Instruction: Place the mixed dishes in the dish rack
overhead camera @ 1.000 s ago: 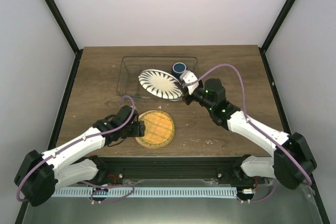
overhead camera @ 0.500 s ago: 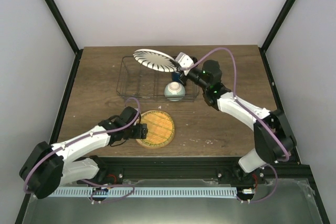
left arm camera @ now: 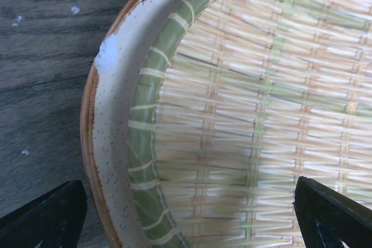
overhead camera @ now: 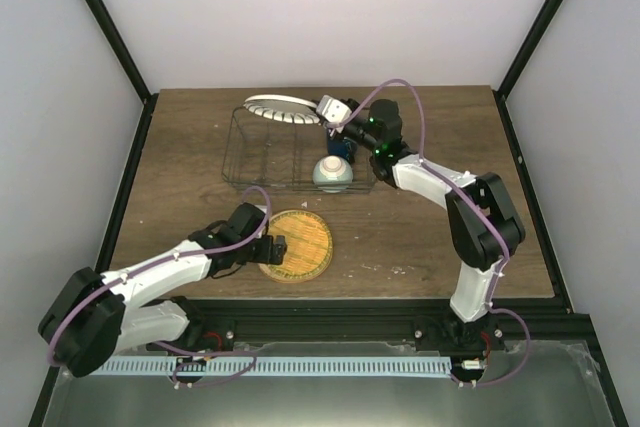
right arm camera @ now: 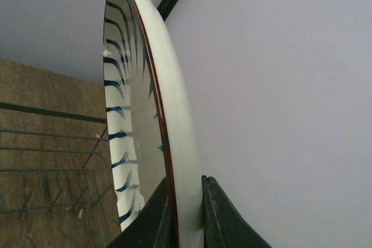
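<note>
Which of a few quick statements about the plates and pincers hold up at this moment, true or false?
1. The right pincer grips the striped plate by its rim. True.
2. The yellow-orange plate is in the dish rack. False: it lies on the table, nearer than the rack.
3. The left pincer is open. True.
4. The striped plate lies flat on the table. False: it is held up over the rack's far side.
</note>
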Available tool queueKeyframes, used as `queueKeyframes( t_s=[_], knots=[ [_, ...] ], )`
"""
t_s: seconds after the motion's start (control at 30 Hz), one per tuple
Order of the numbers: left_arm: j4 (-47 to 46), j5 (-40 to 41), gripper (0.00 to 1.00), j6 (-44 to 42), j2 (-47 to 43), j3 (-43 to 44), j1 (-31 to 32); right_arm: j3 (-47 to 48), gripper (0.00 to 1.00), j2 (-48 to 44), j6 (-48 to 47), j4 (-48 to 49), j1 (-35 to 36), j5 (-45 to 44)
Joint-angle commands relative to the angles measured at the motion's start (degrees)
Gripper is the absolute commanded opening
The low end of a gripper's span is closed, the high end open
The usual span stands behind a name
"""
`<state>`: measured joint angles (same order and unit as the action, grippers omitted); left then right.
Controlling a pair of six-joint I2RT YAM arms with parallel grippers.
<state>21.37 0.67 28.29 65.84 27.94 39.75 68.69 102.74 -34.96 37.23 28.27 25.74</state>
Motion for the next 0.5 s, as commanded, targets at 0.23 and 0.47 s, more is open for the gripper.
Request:
queueKeyframes(
  t_s=[0.23, 0.47],
  knots=[
    [-1.35, -1.01, 1.0, -2.89, 3.23, 2.7, -0.32, 8.82, 0.01, 5.93, -1.88, 9.28, -2.34, 5.14],
    [0.01, -1.04, 1.0, -3.22, 3.41, 4.32, -0.32, 9.34, 0.01, 9.11, -2.25, 8.55, -2.43, 6.23]
  ],
)
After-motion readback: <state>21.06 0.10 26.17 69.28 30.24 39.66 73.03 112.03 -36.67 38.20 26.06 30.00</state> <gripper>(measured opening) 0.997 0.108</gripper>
